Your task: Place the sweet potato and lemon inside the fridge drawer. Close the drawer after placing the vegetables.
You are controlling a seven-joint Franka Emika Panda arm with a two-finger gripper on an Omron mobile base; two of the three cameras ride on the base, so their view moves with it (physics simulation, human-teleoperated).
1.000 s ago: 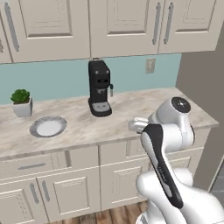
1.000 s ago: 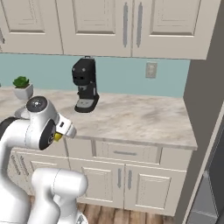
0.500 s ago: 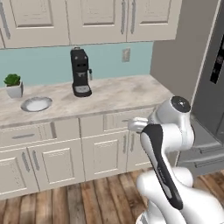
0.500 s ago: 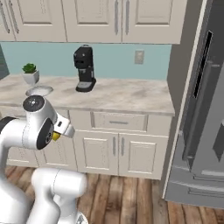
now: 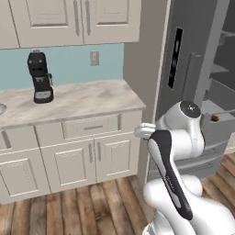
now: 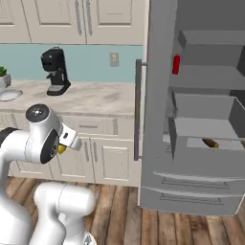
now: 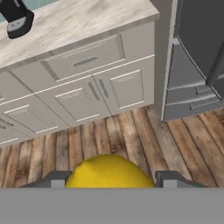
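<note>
Yellow: 1 lemon (image 7: 109, 171); brown: 1 sweet potato (image 6: 210, 142)

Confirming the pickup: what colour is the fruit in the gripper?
Bright yellow lemon, clearest in the hand view.

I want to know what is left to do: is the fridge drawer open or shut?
Open. The fridge drawer stands pulled out from the fridge, its inside exposed, with the sweet potato lying in it.

The yellow lemon (image 7: 109, 171) sits between the finger tips; the brown sweet potato (image 6: 210, 142) lies in the open grey fridge drawer (image 6: 203, 128).
</note>
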